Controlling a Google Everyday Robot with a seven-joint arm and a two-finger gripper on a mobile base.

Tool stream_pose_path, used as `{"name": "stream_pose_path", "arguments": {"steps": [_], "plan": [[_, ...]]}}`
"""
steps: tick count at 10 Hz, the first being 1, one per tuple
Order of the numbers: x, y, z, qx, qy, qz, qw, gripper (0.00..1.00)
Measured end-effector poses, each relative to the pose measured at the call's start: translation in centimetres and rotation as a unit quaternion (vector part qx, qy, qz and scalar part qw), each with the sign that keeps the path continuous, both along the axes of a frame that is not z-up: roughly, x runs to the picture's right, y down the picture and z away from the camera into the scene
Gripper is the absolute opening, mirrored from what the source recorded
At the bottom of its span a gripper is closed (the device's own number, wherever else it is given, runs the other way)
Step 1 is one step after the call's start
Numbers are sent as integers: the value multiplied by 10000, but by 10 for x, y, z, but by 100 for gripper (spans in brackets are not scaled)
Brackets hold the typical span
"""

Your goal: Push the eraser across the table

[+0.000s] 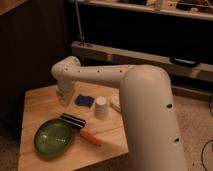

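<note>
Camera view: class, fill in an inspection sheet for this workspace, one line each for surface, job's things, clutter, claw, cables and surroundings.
Surface: wooden table, plank grain, light brown.
Job's things: eraser, black with pale stripes, lying beside the bowl's far rim.
Clutter: green bowl at the front left; orange carrot-shaped object just right of the eraser; blue pad and white cup further back.
Claw: the claw hangs over the rear left of the table, behind the eraser and apart from it.
Cables: a dark one on the floor at the lower right edge.
Surroundings: dark shelving behind; speckled floor.
</note>
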State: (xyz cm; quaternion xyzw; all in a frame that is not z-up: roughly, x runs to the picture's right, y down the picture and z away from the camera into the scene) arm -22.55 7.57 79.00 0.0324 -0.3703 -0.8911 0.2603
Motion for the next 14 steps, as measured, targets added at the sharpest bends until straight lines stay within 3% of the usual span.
{"name": "stream_pose_path", "arguments": {"steps": [8,11,14], "plan": [[-3,-1,3,52,-63,11,10000,2],[-16,5,15,511,-683,250,9960,2],[-31,21,19,578,-978,89,9935,2]]}}
